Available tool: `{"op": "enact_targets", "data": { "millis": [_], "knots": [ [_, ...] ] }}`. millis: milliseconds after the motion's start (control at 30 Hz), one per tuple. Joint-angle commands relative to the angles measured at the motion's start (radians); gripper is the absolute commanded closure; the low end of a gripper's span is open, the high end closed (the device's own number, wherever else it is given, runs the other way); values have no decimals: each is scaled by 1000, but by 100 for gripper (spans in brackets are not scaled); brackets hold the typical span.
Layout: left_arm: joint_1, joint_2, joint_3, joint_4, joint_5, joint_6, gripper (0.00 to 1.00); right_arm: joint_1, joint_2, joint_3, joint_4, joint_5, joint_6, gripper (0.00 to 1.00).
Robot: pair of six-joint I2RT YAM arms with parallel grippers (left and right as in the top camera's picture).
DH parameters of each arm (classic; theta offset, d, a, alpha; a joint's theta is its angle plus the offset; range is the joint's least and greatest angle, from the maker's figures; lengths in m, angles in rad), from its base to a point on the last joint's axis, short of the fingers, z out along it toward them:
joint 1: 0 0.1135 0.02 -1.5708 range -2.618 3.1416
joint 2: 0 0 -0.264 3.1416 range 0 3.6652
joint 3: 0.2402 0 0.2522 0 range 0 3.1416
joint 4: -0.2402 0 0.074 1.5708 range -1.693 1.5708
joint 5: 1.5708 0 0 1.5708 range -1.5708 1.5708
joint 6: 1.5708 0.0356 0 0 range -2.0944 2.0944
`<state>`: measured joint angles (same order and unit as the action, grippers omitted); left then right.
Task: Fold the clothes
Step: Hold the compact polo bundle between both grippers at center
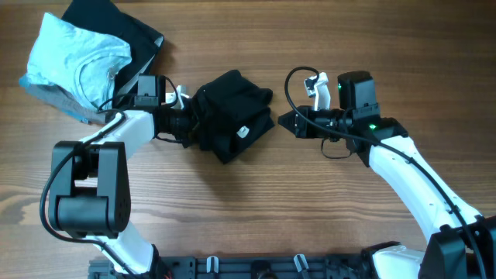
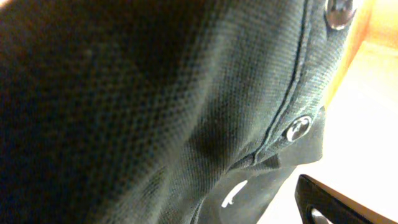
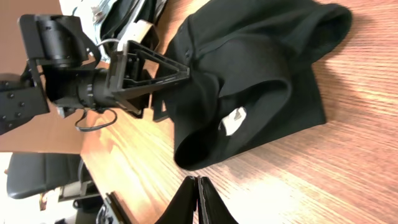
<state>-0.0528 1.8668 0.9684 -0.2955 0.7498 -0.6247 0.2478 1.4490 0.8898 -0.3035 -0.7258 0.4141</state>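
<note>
The clothes, a black shirt [image 1: 232,112], lie bunched in a thick fold at the table's middle, with a white label [image 1: 242,132] on top. My left gripper [image 1: 191,118] is pushed into the shirt's left edge. In the left wrist view black knit cloth [image 2: 155,106] with two buttons [image 2: 298,127] fills the picture. One finger [image 2: 329,202] stands far out at the right, so the jaws are spread; the other finger is hidden. My right gripper [image 3: 198,183] is shut and empty, just right of the shirt [image 3: 249,81] and apart from it.
A crumpled light blue garment [image 1: 77,58] lies at the back left on top of another black garment [image 1: 132,27], close behind my left arm. A dark rail [image 1: 256,267] runs along the table's front edge.
</note>
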Motion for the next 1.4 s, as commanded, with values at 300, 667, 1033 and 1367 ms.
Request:
{"op": "enact_targets", "data": {
  "millis": [300, 667, 1033, 1367],
  "knots": [
    [-116, 58, -47, 176, -336, -195, 7, 3, 19, 1, 6, 131, -18, 92],
    [-191, 58, -47, 156, -384, -193, 0, 84, 289, 1, 415, 136, 30, 88],
    [-192, 63, -47, 168, -339, -210, 0, 108, 661, 1, 637, 147, 361, 96],
    [-223, 144, -47, 312, -339, -281, 28, 108, 661, 2, 632, 126, 373, 96]
  ]
}}
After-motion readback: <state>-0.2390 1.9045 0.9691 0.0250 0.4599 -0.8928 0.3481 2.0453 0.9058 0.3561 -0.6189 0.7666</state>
